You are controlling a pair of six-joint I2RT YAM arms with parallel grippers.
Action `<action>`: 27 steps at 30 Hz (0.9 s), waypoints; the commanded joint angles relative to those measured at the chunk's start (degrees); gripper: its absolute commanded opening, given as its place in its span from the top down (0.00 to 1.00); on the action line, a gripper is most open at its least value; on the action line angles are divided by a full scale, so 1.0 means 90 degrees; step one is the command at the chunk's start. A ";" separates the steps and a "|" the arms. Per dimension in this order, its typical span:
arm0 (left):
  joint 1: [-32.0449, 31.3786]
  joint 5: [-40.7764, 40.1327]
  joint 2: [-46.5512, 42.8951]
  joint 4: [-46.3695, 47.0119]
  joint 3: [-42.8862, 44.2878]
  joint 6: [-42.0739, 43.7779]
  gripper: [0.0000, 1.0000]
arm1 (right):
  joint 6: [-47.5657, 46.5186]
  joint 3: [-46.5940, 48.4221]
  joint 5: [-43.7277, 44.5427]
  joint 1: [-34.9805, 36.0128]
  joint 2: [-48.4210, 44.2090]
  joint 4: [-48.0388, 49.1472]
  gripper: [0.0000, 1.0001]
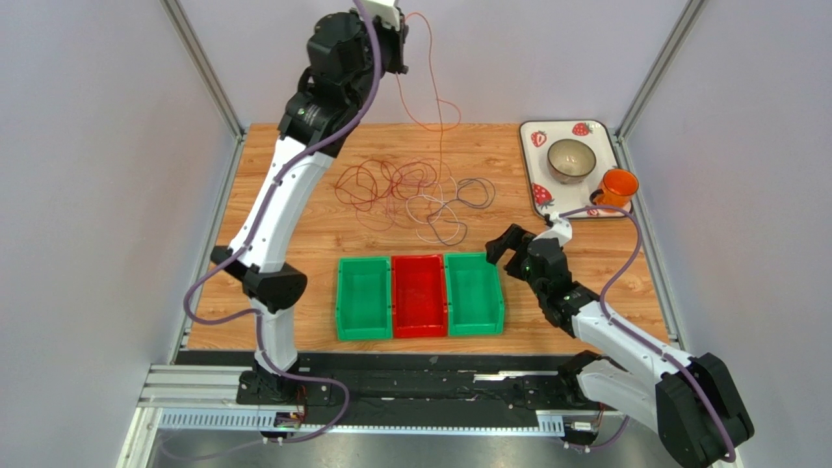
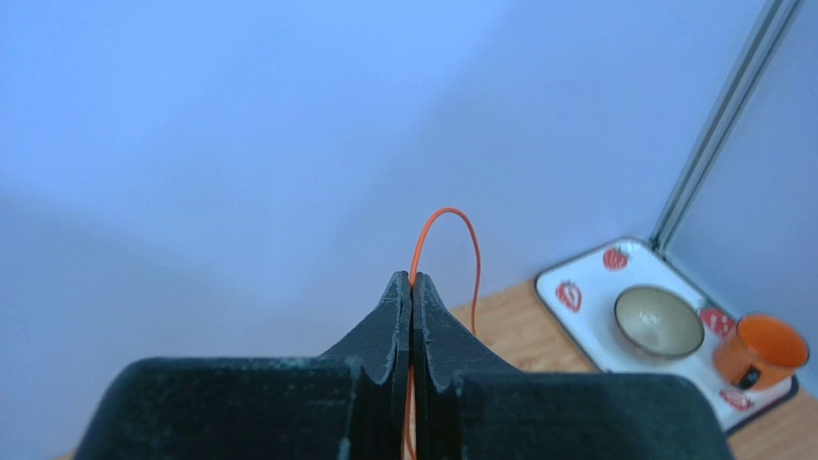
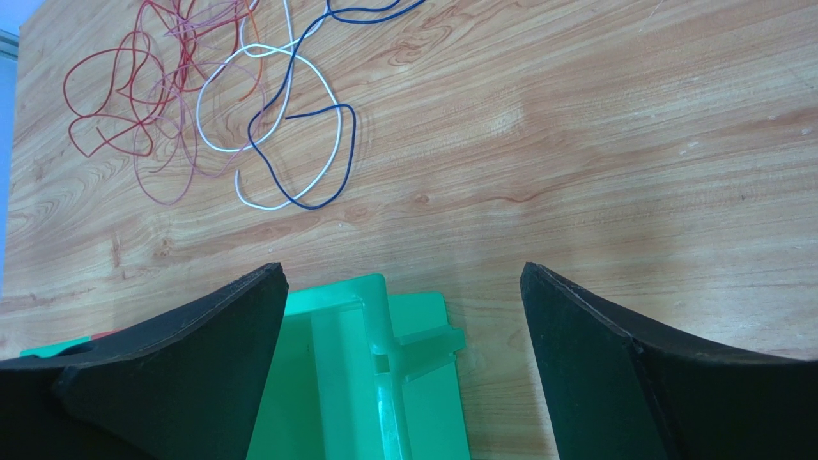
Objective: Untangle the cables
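A tangle of thin cables [image 1: 391,187], red, brown-orange, white and dark, lies on the wooden table behind the bins. My left gripper [image 1: 400,41] is raised high above the table's back edge and shut on an orange cable [image 1: 440,117] that hangs down to the tangle. In the left wrist view the jaws [image 2: 412,283] are pressed together, with the orange cable [image 2: 451,213] looping out above them. My right gripper [image 1: 503,244] is open and empty, low beside the right green bin. The right wrist view shows its wide-apart jaws [image 3: 403,273], with red [image 3: 106,96], white [image 3: 288,125] and dark blue [image 3: 317,163] loops beyond.
Three bins stand in a row at the front: green [image 1: 363,297], red [image 1: 419,295] and green [image 1: 474,292]. A strawberry-patterned tray [image 1: 559,130] at the back right holds a bowl [image 1: 571,159] and an orange cup [image 1: 617,185]. Metal frame posts rise at the back corners.
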 commanded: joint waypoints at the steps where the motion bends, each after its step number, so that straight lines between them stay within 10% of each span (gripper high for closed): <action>1: -0.0111 -0.0475 -0.0718 0.0857 -0.0497 0.0338 1.00 | -0.0038 0.0249 0.0068 -0.0017 0.0013 0.0188 0.03; 14: -0.0111 -0.1238 -0.2096 0.1796 -0.3661 0.0368 1.00 | -0.0028 0.0356 0.0049 -0.0017 0.0130 0.0080 0.04; 27: -0.0111 -0.0369 -0.1988 0.2954 -0.1953 0.0270 1.00 | -0.0028 0.0395 0.0039 -0.0026 0.0169 0.0022 0.04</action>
